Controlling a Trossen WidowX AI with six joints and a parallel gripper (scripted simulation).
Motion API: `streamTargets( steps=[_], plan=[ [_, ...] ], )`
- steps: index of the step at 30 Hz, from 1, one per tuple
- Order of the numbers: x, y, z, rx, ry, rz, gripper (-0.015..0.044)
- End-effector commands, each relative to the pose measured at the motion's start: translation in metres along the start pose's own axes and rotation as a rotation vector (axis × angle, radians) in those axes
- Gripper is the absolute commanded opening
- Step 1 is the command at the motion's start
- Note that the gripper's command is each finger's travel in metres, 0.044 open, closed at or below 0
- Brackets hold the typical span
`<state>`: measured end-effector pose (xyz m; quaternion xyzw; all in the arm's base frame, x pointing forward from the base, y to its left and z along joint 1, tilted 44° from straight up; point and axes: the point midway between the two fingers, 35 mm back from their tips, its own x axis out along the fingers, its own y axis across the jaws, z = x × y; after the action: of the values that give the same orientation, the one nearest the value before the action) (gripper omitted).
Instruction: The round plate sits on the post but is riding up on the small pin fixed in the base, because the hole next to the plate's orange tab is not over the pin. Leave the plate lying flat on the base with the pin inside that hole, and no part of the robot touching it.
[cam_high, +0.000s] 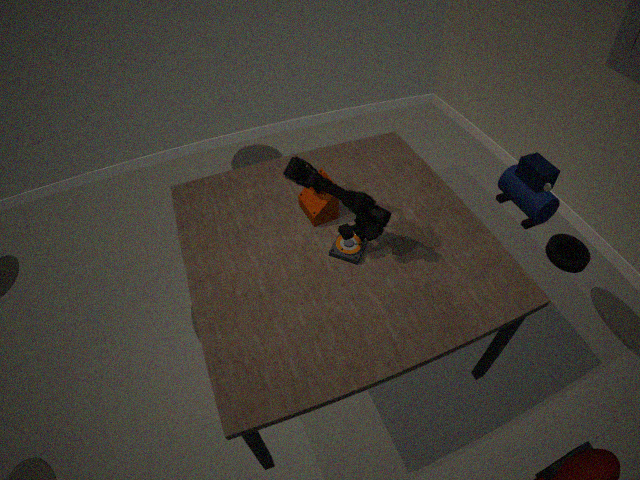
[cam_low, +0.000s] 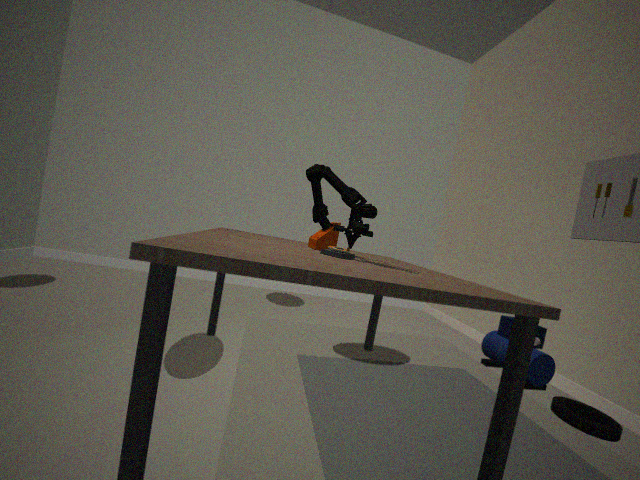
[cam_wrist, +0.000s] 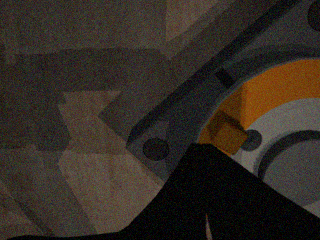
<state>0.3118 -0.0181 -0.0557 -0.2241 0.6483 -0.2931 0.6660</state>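
The round plate (cam_high: 340, 250) (cam_wrist: 285, 80), orange with a pale inner ring, sits around the grey post (cam_wrist: 300, 175) on the dark square base (cam_high: 341, 256) (cam_low: 337, 254) (cam_wrist: 185, 112). In the wrist view its orange tab (cam_wrist: 231, 139) stands up beside a dark round hole (cam_wrist: 251, 140). The pin cannot be made out, nor can any tilt of the plate. My gripper (cam_wrist: 200, 153) (cam_low: 350, 249) is shut and empty. Its tips are low at the plate's rim, just beside the tab; whether they touch it is unclear. The fingers hide the plate's near rim in the wrist view.
The base lies on the wooden table (cam_high: 289, 330) (cam_low: 248, 255), close in front of the arm's orange mount (cam_high: 317, 206) (cam_low: 323, 238). The arm reaches over from behind. A blue machine (cam_high: 527, 193) stands on the floor beyond the table.
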Motion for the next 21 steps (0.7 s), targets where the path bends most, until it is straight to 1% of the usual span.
streamTargets(
  steps=[1,21],
  plan=[
    [0.0034,-0.0058,0.0059,0.020,-0.007,-0.016,0.0000],
    [0.0030,-0.0069,0.0092,0.020,-0.007,-0.016,0.0000]
  ],
)
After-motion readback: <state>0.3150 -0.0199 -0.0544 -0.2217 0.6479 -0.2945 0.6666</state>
